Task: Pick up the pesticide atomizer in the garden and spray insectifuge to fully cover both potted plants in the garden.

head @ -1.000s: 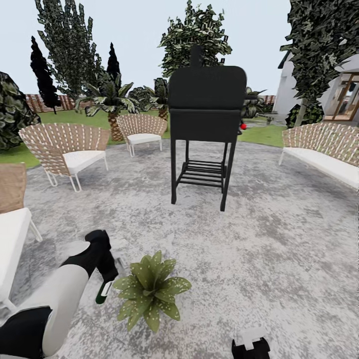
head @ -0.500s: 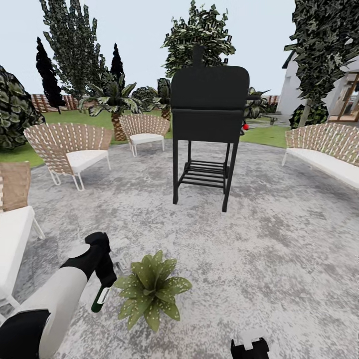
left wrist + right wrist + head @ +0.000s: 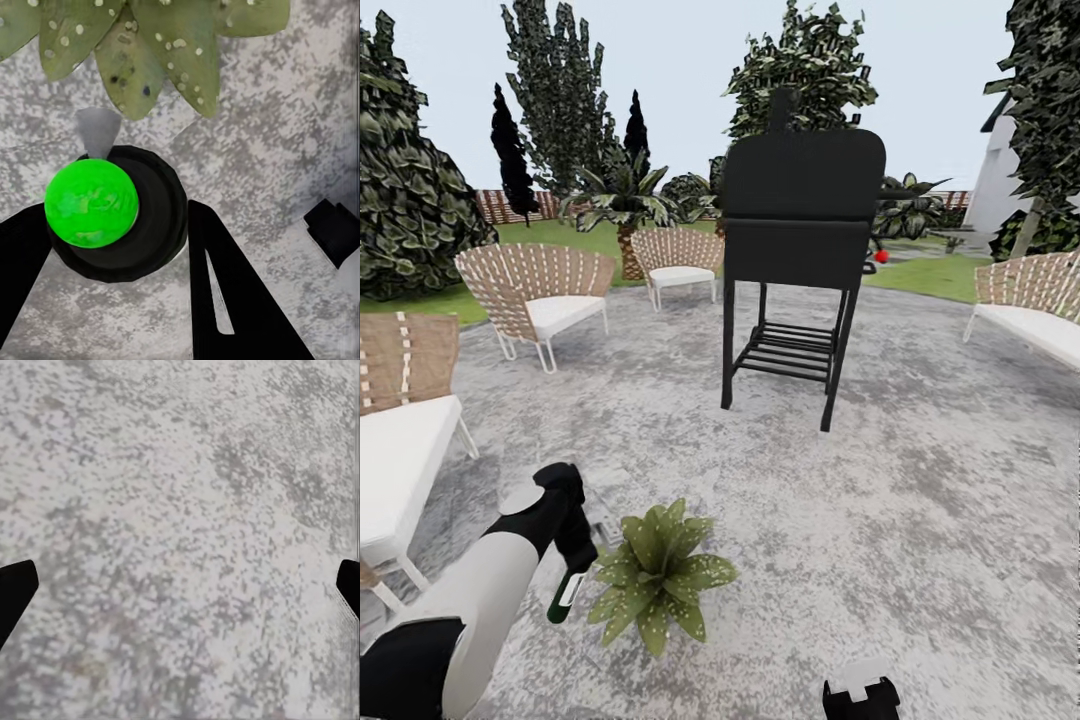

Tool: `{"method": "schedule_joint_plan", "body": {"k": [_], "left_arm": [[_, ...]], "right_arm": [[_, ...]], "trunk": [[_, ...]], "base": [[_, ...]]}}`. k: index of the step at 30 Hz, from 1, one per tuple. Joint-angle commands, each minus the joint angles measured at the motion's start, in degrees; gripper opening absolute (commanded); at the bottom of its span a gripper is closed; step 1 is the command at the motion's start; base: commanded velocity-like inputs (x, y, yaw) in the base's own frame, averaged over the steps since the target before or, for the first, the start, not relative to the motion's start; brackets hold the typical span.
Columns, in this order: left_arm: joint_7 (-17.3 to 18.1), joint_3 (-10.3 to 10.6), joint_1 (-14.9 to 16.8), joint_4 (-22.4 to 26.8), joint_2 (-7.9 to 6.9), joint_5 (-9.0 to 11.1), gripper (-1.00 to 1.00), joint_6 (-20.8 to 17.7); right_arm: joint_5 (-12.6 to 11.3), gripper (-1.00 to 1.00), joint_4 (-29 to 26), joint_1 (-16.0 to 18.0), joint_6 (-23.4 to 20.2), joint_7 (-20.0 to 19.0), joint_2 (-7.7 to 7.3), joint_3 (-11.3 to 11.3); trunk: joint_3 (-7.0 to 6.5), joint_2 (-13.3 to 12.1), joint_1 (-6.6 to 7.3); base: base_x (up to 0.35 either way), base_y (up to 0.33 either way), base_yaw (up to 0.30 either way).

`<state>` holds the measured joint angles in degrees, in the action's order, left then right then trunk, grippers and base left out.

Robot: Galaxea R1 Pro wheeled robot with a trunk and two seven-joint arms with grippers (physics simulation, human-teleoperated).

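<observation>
One potted plant (image 3: 656,573) beside the left pincer (image 3: 112,225) clamping the pesticide atomizer (image 3: 568,592); right pincer (image 3: 180,585) wide.

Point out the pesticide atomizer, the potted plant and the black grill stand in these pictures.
pesticide atomizer (image 3: 567,594), head view, on its dark slim body below the left gripper.
potted plant (image 3: 657,572), head view, on the middle of its leaf rosette.
black grill stand (image 3: 802,215), head view, on its closed box body.

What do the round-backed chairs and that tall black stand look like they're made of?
The chairs look like woven tan wicker or strapping on thin white frames, with white cushions. The stand, probably a grill, looks like matt black metal: no shine, thin straight legs, slatted shelf.
</observation>
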<state>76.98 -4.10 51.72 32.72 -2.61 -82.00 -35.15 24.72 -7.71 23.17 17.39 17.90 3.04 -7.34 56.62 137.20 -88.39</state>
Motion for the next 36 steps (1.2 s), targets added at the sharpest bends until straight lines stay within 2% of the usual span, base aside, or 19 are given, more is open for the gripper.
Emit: {"method": "schedule_joint_plan", "body": {"k": [1,6,15,23,36], "left_arm": [[0.5,-0.3,0.1,0.1,0.08,-0.4,-1.0,-0.6],[0.4,-0.4,0.0,0.1,0.06,-0.4,-1.0,-1.5],[0.4,-0.7,-0.5,0.1,0.06,0.0,-1.0,-1.7],[0.4,-0.8,-0.5,0.1,0.13,0.2,-1.0,-1.7],[0.4,-0.8,-0.5,0.1,0.13,0.2,-1.0,-1.7]], "right_arm": [[0.6,1.0,0.1,0.0,0.2,0.1,0.03,-0.5],[0.8,1.0,0.1,0.0,0.2,0.1,0.03,-0.5],[0.8,1.0,0.1,0.0,0.2,0.1,0.07,-0.5],[0.8,1.0,0.1,0.0,0.2,0.0,0.03,-0.5],[0.9,1.0,0.1,0.0,0.2,0.1,0.12,-0.5]], "trunk": [[0.06,0.0,0.01],[0.06,0.0,0.01],[0.06,0.0,0.01],[0.06,0.0,0.01],[0.06,0.0,0.01]], "base": [[-0.164,-0.239,0.006],[-0.041,-0.037,0.044],[-0.001,-0.026,0.263],[-0.035,-0.258,0.149],[-0.001,-0.273,0.272]]}}
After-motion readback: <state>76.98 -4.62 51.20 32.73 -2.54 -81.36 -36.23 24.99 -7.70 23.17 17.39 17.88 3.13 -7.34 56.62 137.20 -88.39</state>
